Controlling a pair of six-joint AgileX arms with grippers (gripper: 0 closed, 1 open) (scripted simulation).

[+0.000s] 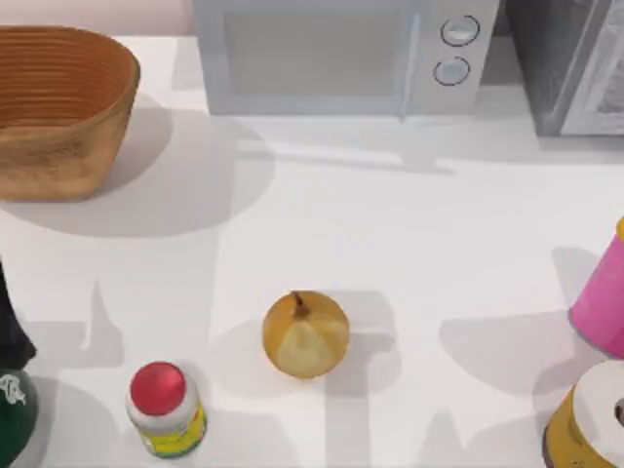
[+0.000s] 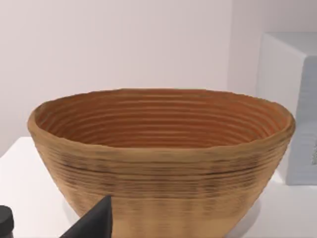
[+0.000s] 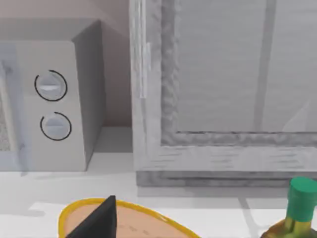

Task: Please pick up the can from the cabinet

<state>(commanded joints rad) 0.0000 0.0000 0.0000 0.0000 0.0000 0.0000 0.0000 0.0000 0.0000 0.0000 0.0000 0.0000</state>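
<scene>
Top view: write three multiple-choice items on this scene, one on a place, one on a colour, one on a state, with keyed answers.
1. Where is the woven basket?
A. far left
B. near right
C. centre

2. What colour is the cap of the small bottle?
A. blue
B. red
C. white

3. How does the microwave door stand?
A. wide open
B. removed
C. shut

Answers: 1 A, it sits at the cabinet's far left corner. 2 B, a red cap tops the yellow-labelled bottle. 3 C, the door lies flush with the front.
</scene>
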